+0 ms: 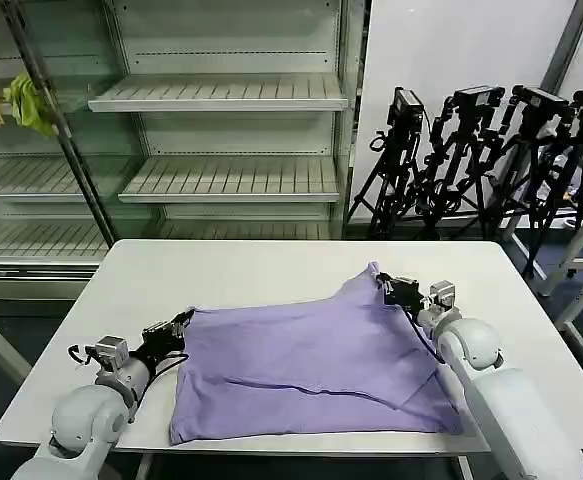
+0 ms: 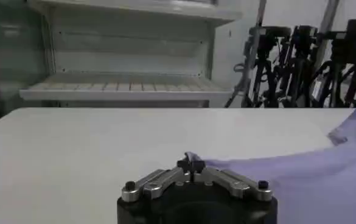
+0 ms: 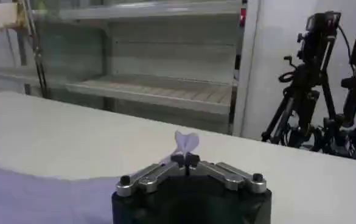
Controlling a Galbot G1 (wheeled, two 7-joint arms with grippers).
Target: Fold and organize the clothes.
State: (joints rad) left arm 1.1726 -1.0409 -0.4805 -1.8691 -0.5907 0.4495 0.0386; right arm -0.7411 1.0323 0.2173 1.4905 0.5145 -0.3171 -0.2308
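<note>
The lavender clothes [image 1: 311, 365], a T-shirt, lie spread on the white table [image 1: 261, 270], plain side up with a soft crease across the middle. My left gripper [image 1: 184, 321] is shut on the shirt's left far corner, low over the table; the pinched fabric [image 2: 193, 159] shows at its fingertips and the cloth [image 2: 311, 182] trails away. My right gripper [image 1: 383, 283] is shut on the right far corner, lifted a little so the cloth peaks there. A tuft of fabric [image 3: 186, 143] sticks up above its closed fingertips.
Empty metal shelves [image 1: 221, 100] stand behind the table, with a yellow-green cloth [image 1: 29, 103] hanging at the far left. Black tripods [image 1: 491, 150] crowd the back right. Bare table surface lies beyond the shirt.
</note>
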